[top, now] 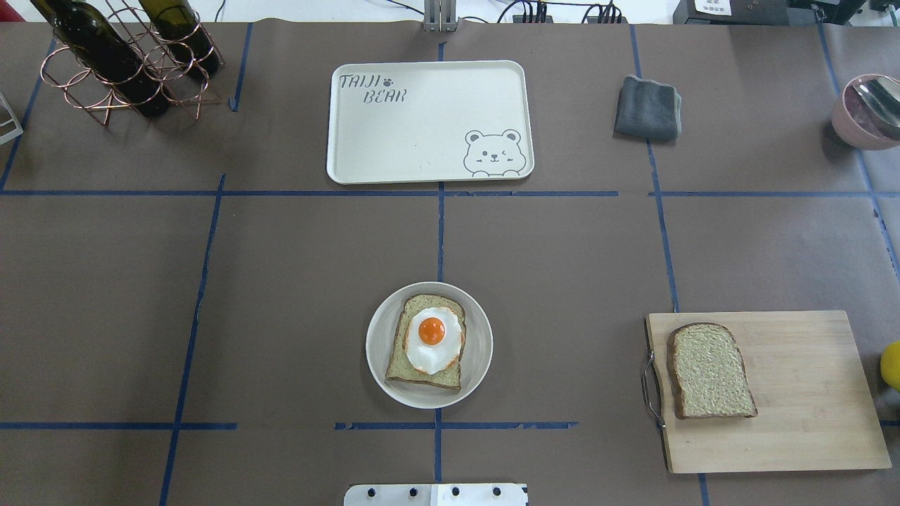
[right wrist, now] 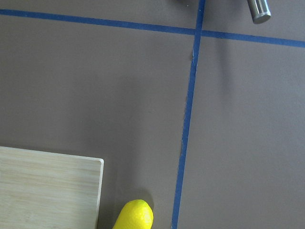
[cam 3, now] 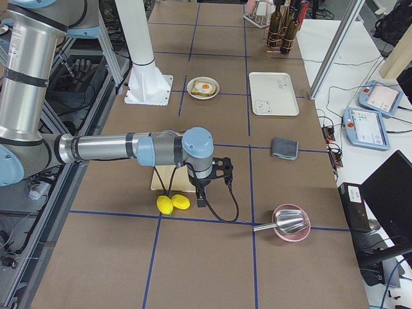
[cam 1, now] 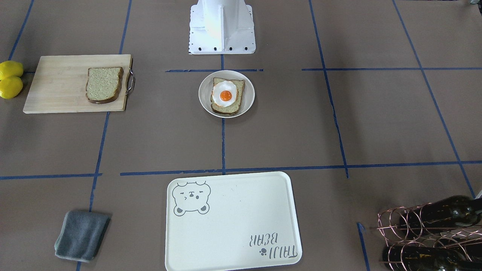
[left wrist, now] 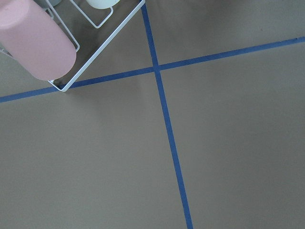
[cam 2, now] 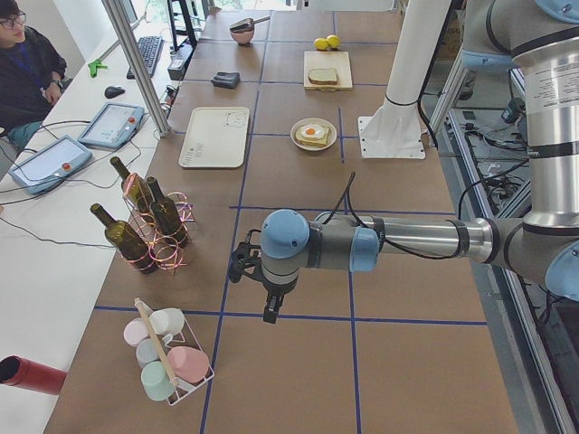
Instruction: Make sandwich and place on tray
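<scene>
Two bread slices [top: 711,371], one egg [top: 436,346], one tray [top: 422,133]; left fingers [cam 2: 270,313], right fingers [cam 3: 201,199]: both empty.

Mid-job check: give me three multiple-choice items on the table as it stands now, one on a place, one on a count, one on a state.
1. Where does the fried egg lie?
A. on the cutting board
B. on a bread slice in the round dish
C. on the tray

2. How many lemons lie beside the cutting board?
A. one
B. two
C. four

3. What state is the fried egg in?
A. uncovered
B. topped by the second slice
C. cut in half

Key:
1 B, the egg rests on bread in the dish, not on the tray.
2 B, two yellow lemons show at the board's end.
3 A, the second slice lies apart on the cutting board.
</scene>
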Action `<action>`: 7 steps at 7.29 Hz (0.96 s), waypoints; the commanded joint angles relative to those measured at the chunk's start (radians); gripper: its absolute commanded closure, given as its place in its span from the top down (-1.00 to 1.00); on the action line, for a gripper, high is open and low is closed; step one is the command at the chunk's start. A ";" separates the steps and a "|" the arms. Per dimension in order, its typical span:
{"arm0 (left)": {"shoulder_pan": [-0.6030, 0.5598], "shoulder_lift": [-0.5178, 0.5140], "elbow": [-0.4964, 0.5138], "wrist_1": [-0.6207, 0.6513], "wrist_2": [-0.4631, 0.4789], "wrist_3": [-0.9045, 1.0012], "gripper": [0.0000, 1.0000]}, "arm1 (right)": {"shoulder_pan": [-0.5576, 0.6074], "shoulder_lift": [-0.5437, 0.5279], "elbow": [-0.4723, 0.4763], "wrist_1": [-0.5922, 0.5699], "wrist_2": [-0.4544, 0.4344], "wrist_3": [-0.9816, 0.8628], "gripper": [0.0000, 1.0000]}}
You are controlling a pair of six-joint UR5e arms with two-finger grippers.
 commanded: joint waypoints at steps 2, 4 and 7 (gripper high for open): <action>0.001 0.003 -0.002 0.000 0.000 0.002 1.00 | 0.000 0.000 0.000 0.001 0.000 -0.005 1.00; 0.001 0.000 -0.002 0.000 0.000 0.002 1.00 | 0.000 0.020 -0.002 0.001 -0.002 -0.003 1.00; -0.001 -0.004 -0.004 0.000 -0.009 -0.008 1.00 | 0.000 0.022 -0.006 0.044 0.053 0.005 1.00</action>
